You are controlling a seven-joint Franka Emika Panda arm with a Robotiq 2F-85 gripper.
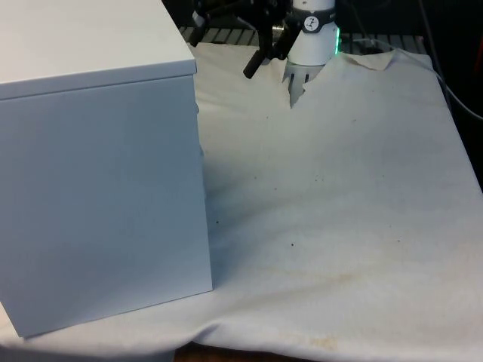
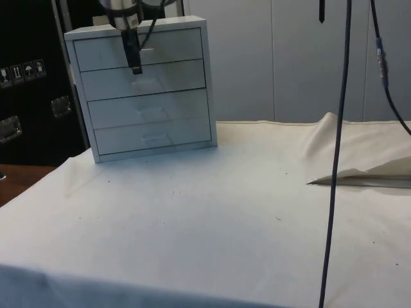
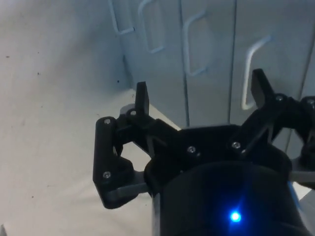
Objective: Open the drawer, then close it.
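White cloth (image 2: 212,218) nearest. Beyond, at eleven o'clock in the side view: one chest of drawers (image 2: 144,90), four drawers, all shut, four handles. One gripper (image 3: 202,98) before the top drawer (image 2: 138,49), fingers spread wide, holding nothing.
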